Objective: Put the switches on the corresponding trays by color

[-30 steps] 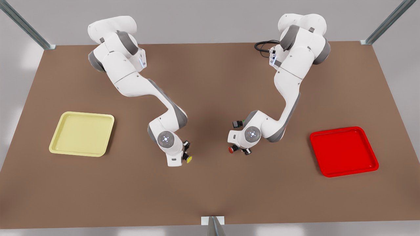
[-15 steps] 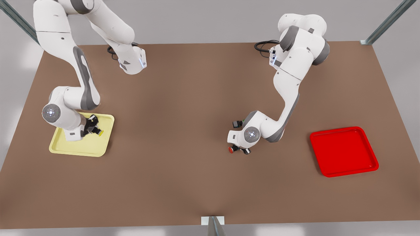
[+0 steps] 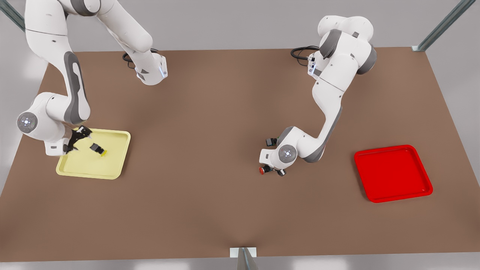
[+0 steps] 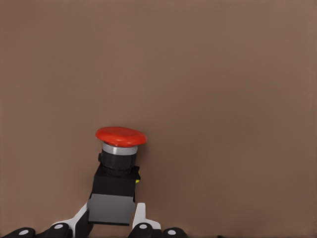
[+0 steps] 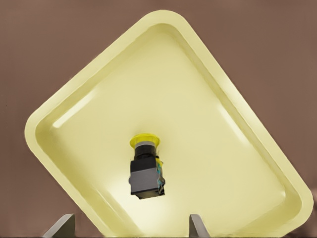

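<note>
Yellow switch [image 5: 145, 168]: dark boxy body, grey end face, round yellow cap; lies on its side inside the yellow tray [image 3: 112, 168], near the middle, touching nothing else. Right pincer [image 3: 77, 140] hangs over the tray's edge on the front view's left, fingers [image 5: 197, 225] spread apart and clear of the switch. Red switch [image 4: 117, 168]: broad red mushroom cap on a silver collar, black neck, grey block base. Left pincer [image 4: 113, 227] is clamped on that base, white-tipped fingers either side; in the front view it sits near mid-bench, red cap [image 3: 262, 170] pointing to the front view's left. Red tray [image 3: 420, 176]: bright, square, rounded corners, raised rim; well apart toward the front view's right. Green switch [image 3: 271, 141] rests on the bench just beside the left arm's wrist. Bench [image 3: 232, 97]: plain matte brown. Grey wall behind; metal struts [image 3: 442, 24] at the far corners.
</note>
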`<control>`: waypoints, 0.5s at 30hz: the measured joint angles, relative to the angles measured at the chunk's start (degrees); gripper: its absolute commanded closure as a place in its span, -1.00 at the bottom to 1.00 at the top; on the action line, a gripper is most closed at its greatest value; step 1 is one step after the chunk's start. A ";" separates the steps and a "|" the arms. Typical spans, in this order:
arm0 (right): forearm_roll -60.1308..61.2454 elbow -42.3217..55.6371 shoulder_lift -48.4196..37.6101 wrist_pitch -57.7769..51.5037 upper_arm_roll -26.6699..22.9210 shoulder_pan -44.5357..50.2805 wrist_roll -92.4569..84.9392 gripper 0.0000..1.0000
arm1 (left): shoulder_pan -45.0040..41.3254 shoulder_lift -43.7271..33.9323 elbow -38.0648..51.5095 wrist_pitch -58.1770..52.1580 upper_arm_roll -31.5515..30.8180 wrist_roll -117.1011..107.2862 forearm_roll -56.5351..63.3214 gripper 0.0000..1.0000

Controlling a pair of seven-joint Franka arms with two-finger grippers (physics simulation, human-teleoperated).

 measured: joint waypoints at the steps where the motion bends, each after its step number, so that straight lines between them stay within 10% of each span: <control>1: 0.28 5.57 -0.35 -7.59 3.98 0.78 4.21 -1.00 | 0.00 -0.04 -0.02 -0.26 0.00 -0.16 0.00 0.01; 5: 0.29 13.55 0.01 -17.68 12.74 0.59 18.27 -1.00 | -0.02 -0.28 0.06 -0.31 0.16 -0.23 3.92 -0.04; 7: 0.29 13.64 -0.27 -18.19 14.01 2.36 21.66 -1.00 | 0.08 -1.20 0.33 -1.57 0.60 1.29 5.67 -0.99; 15: 0.20 13.76 -0.28 -17.98 13.88 1.69 21.98 -1.00 | 0.00 -2.91 3.99 -7.22 1.05 1.36 -0.32 -1.00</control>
